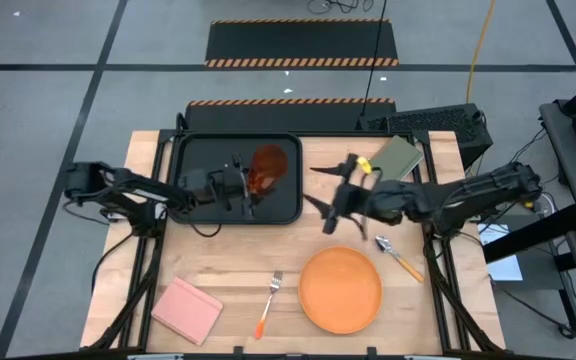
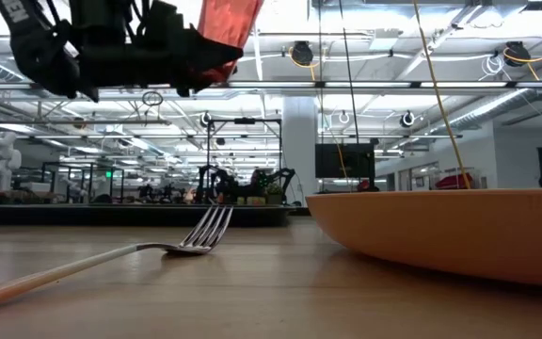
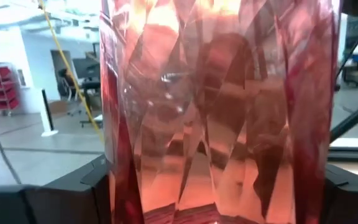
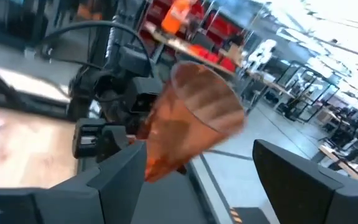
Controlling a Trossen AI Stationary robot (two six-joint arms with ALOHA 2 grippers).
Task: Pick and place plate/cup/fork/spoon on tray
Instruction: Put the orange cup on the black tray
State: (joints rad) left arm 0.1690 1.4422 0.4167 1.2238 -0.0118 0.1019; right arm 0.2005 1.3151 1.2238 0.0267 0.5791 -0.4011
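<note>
Landmark = tray (image 1: 193,150): black, rectangular, rounded corners, raised rim, glossy floor, at the far left-centre of the wooden table (image 1: 228,270).

Cup (image 1: 268,167): translucent orange, faceted walls, tapering. It's above the tray's right half, clamped in the left gripper (image 1: 248,185), tilted rather than upright. Low view shows it well off the tabletop and clear of the tray floor. In the left wrist view the cup (image 3: 219,112) fills most of the picture between the fingers.

Plate (image 1: 340,289): round, flat, matte orange, shallow rim, on bare wood near-right of the tray.
Fork (image 1: 269,300): silver tines, slim orange handle, lying flat, nearer than the tray, just left of the plate, apart from it.
Spoon (image 1: 398,257): rounded silver bowl, orange-yellow handle, right of the tray, close to the plate's far-right edge.
Pink pad (image 1: 187,309): flat rectangle, nearer than the tray's left half. Olive pad (image 1: 398,157): flat, right of the tray, far side.

Left arm reaches in from the tray's left, stretched well above it. Right gripper (image 1: 331,195): just off the tray's right edge, above the table, jaws apart, holding nothing, pointed at the cup.
</note>
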